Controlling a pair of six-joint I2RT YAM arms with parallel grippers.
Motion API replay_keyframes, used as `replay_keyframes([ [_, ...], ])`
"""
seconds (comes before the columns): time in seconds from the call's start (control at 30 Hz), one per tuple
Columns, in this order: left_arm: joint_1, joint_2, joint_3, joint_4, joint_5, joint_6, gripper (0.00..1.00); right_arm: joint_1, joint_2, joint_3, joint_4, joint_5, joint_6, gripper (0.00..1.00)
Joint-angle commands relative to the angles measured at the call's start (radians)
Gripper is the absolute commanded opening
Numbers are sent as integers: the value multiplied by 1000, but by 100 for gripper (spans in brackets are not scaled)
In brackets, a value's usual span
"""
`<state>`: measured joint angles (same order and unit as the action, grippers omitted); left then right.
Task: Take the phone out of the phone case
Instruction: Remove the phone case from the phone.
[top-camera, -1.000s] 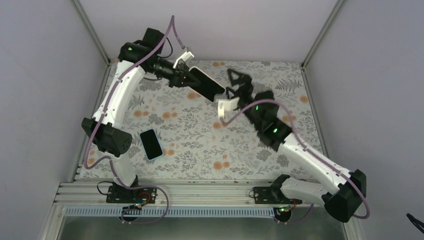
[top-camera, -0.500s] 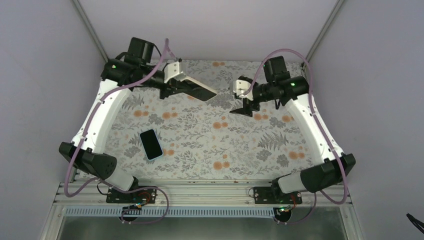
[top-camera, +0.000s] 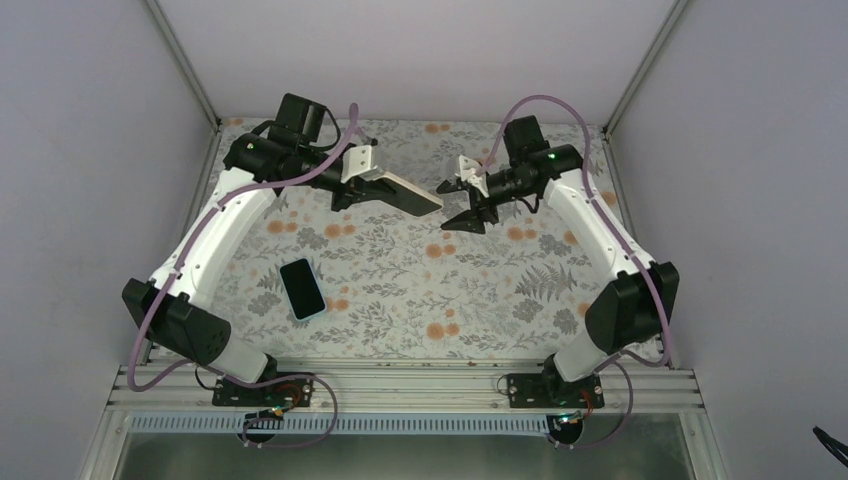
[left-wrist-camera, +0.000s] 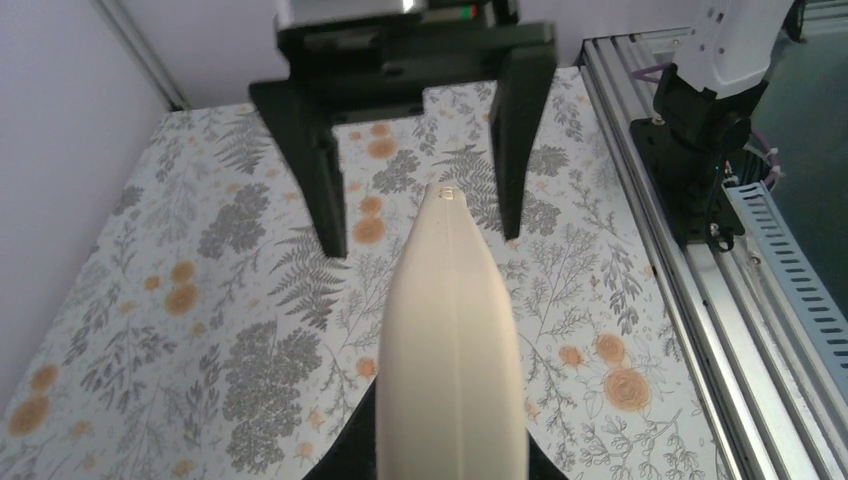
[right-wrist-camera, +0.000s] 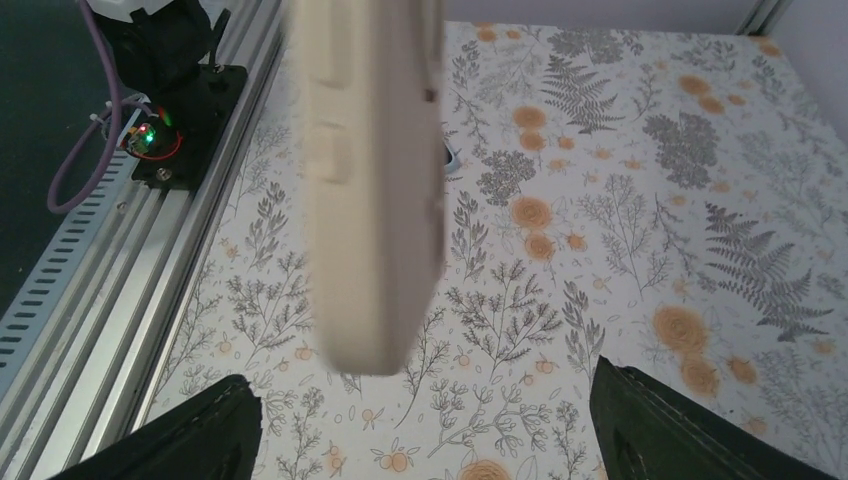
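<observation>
My left gripper (top-camera: 352, 187) is shut on one end of the phone case (top-camera: 400, 190), a pale beige shell held in the air over the back of the table. In the left wrist view the case (left-wrist-camera: 450, 340) runs straight out from the gripper's dark fingers (left-wrist-camera: 352, 458). Only its back and edge show there, but the top view shows the phone's dark screen inside it. My right gripper (top-camera: 460, 204) faces the case's free end, open, a small gap away. In the right wrist view the case (right-wrist-camera: 370, 180) hangs ahead of the wide-apart fingers (right-wrist-camera: 190, 432), untouched.
A dark phone with a bluish rim (top-camera: 302, 288) lies flat on the flowered table cover (top-camera: 420, 290), left of centre. Grey walls close the back and both sides. A metal rail (top-camera: 400, 385) with the arm bases runs along the near edge.
The left gripper turned the case so the black screen faces up less. The right arm came down and in towards the case's free end, jaws narrowing slightly.
</observation>
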<state>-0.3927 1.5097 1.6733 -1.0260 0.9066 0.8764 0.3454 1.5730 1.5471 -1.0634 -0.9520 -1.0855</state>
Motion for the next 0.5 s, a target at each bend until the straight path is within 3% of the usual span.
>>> replay_keyframes([
  [0.0,-14,-16,16,21,92,41,2,3,21,-8,69,-65,55,84],
  [0.47,-16,-28,-33,15,97,50,2,0,59,24,61,-75,65,82],
])
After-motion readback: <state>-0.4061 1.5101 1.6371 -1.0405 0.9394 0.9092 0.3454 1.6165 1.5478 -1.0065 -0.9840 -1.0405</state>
